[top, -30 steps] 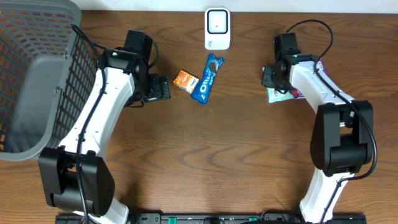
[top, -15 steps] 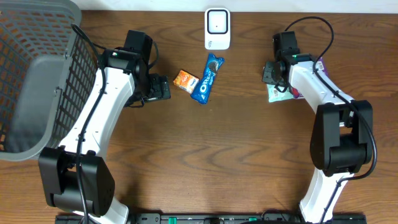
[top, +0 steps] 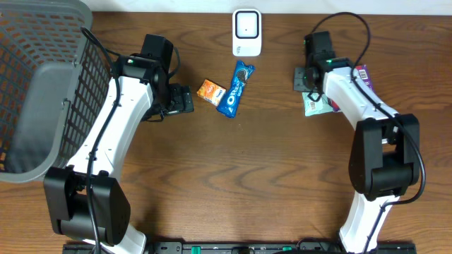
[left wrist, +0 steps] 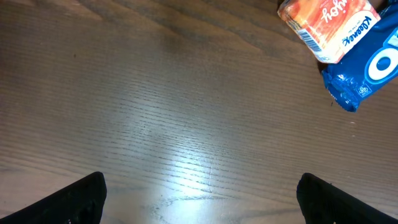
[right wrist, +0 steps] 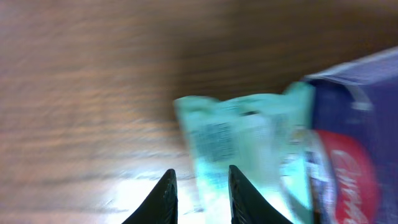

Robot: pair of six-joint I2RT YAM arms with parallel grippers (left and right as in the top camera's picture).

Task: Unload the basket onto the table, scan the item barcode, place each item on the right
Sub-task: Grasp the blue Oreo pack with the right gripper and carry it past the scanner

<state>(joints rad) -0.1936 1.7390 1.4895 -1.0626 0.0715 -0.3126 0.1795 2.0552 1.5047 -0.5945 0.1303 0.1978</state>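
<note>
left gripper [left wrist: 200, 190]: jaws spread wide, nothing grasped | right gripper [right wrist: 199, 186]: jaws narrowly parted, nothing grasped, teal packet [right wrist: 242, 143] seen just beyond | scanner [top: 247, 32]: placed at far centre

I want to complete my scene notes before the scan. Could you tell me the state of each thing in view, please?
left gripper: open, holding nothing.
right gripper: slightly open, holding nothing.
Oreo pack: lying flat, not held.
orange pack: lying flat, touching the Oreo pack.
green packet: lying flat, not held.
purple box: lying flat, touching the green packet.
scanner: lying face up, untouched.
basket: nothing visible inside.
</note>
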